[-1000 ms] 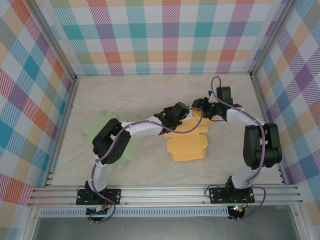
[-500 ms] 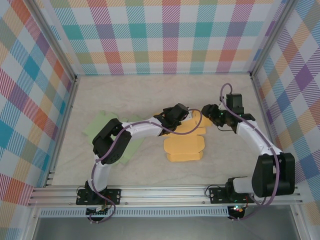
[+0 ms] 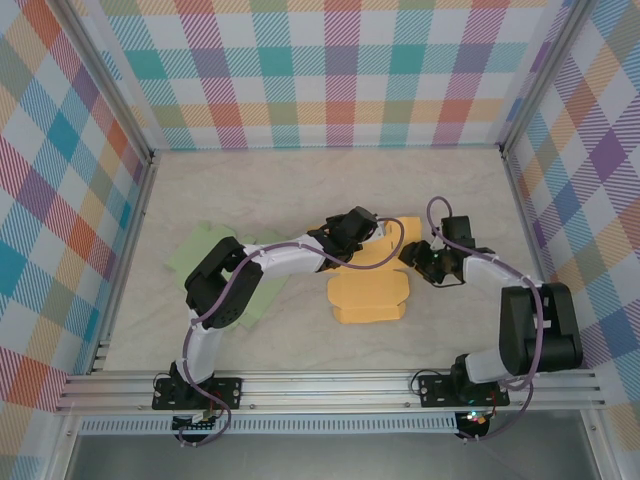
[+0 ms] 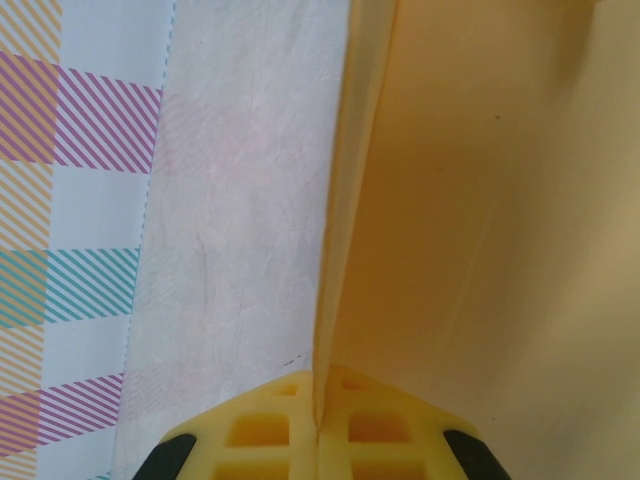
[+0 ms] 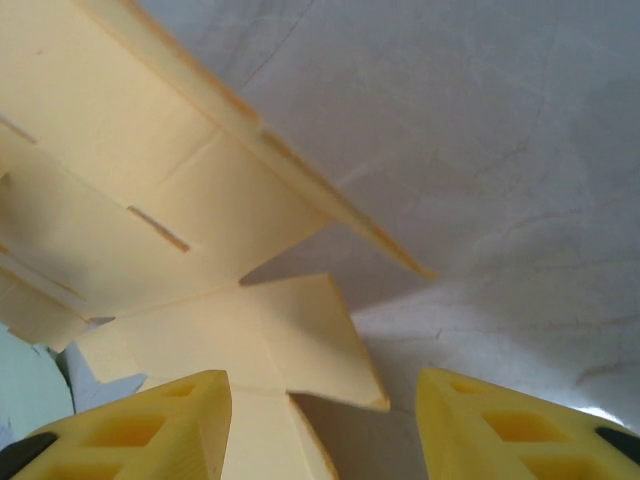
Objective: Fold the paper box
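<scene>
The yellow paper box [image 3: 368, 298] lies mostly flat in the middle of the table, with its far flaps raised [image 3: 390, 245]. My left gripper [image 3: 352, 240] is at the box's far left side. In the left wrist view it [image 4: 318, 385] is shut on the thin upright edge of a yellow flap [image 4: 480, 200]. My right gripper [image 3: 411, 257] is low at the box's right edge. In the right wrist view it [image 5: 320, 385] is open, with a small corner flap [image 5: 300, 335] lying between its fingers, untouched, and a raised panel [image 5: 150, 170] beyond.
A pale green paper sheet [image 3: 200, 255] lies to the left, partly under my left arm. A sliver of it [image 5: 25, 395] appears in the right wrist view. Plaid walls [image 3: 340, 70] and an aluminium frame [image 3: 330, 385] enclose the white table [image 3: 250, 190].
My right gripper came off the far flaps, swung right and down to the box's right edge, and opened wider. The left gripper kept its grip and stayed put.
</scene>
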Action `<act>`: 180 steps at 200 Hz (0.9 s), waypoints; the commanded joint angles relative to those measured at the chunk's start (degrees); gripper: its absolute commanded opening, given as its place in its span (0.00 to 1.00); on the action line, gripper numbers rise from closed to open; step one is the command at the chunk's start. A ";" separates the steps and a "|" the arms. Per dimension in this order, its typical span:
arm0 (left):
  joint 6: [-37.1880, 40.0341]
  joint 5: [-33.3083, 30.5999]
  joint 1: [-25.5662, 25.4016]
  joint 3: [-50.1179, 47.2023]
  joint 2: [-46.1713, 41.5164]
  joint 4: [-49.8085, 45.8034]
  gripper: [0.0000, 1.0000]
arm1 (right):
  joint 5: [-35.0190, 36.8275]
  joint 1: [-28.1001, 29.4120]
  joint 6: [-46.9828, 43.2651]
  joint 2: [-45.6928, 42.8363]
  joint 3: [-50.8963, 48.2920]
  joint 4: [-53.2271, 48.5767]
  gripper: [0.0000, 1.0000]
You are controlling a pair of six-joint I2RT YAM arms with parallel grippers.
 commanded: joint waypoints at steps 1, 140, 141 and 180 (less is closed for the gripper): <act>-1.01 -0.88 -0.46 0.87 -0.86 -1.21 0.00 | 0.10 0.70 -0.68 2.90 0.63 4.08 0.52; -2.26 -0.93 -0.39 1.57 -0.14 -1.83 0.00 | -0.13 5.85 2.77 -1.16 1.24 9.74 0.36; -2.32 -0.94 -0.39 1.57 -0.14 -1.88 0.00 | -0.17 5.96 2.79 -1.09 1.24 9.84 0.36; -2.88 -0.90 -0.41 1.80 -0.23 -1.84 0.00 | -1.79 8.13 5.16 4.12 2.09 15.01 0.32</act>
